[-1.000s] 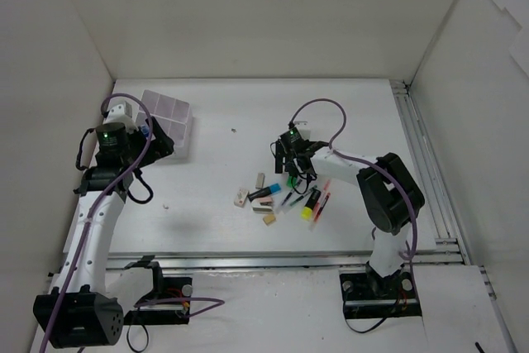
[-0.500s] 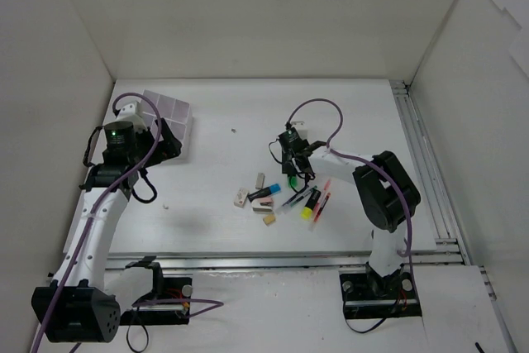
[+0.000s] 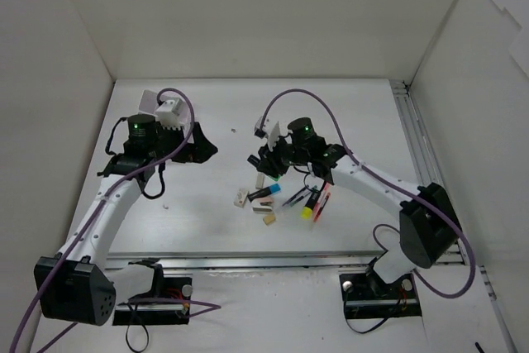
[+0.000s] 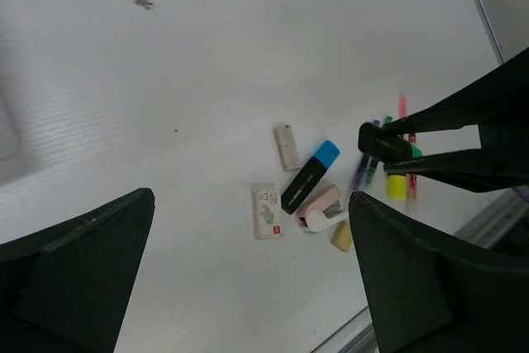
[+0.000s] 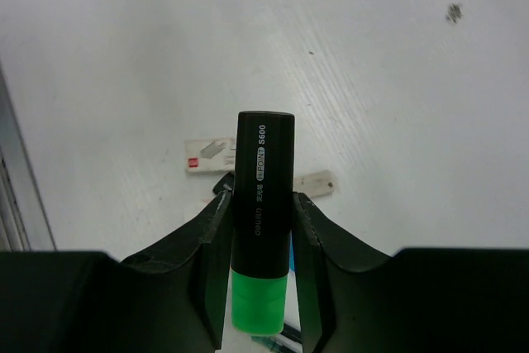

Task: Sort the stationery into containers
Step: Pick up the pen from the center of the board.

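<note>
My right gripper (image 5: 260, 197) is shut on a green highlighter (image 5: 263, 179) with a black body, held above the table. In the top view that gripper (image 3: 264, 162) hangs just left of and behind the stationery pile. On the table lie a blue highlighter (image 4: 310, 175), a white eraser (image 4: 266, 211), a beige eraser (image 4: 287, 146), a pink piece (image 4: 321, 207) and a yellow highlighter (image 3: 309, 207) beside a red pen (image 3: 321, 199). My left gripper (image 3: 202, 147) is open and empty over bare table. Only a corner of the white container (image 3: 148, 99) shows behind the left arm.
White walls enclose the table on the left, back and right. A metal rail (image 3: 423, 163) runs along the right edge and another along the front (image 3: 273, 258). A small dark speck (image 3: 233, 131) lies near the middle of the table.
My right gripper has shut on the green highlighter, lifted it off the pile and carried it left. My left arm has swung right, away from the container toward the middle of the table.
</note>
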